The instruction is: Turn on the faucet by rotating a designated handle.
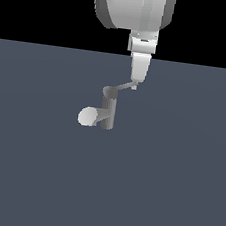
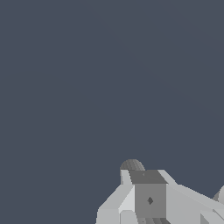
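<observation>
White tool (image 1: 135, 82) vertical, seemingly touching handle (image 1: 122, 87) tip.

The robot arm (image 1: 134, 7) comes down from the top of the exterior view. Only its big, round, white end part shows there. Under it sits a small white wrist block (image 1: 142, 44). Below that hangs the gripper (image 1: 135, 84), pointing straight down. It looks thin from this side, like one white wedge, so the gap between its fingers cannot be seen. Its tip is at the far end of the handle (image 1: 123, 87); whether it grips the handle cannot be told. In the wrist view, the gripper's pale grey fingers (image 2: 131, 199) are close to the camera.
</observation>
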Controlling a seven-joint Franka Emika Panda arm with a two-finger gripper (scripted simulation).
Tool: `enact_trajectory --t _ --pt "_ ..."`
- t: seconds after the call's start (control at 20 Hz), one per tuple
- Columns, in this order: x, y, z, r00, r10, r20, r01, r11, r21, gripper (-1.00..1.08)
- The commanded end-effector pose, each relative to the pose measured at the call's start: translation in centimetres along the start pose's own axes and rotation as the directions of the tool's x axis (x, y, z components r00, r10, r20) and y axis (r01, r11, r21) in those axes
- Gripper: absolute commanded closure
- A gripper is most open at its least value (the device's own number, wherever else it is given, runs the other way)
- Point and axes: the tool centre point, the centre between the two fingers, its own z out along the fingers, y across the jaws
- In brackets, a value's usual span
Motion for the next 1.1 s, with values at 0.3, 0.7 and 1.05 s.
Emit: enact_trajectory --t 0.3,0.7,1.05 --pt "0.3 2.7 0.4 1.0 0.002 0.0 -0.002 1.0 -0.011 1.08" --pt "0.5 4.6 0.4 1.0 0.002 0.0 -0.002 1.0 -0.011 1.08" --pt "-0.8 4.9 -0.8 1.0 0.0 0.004 0.0 1.0 0.018 1.08"
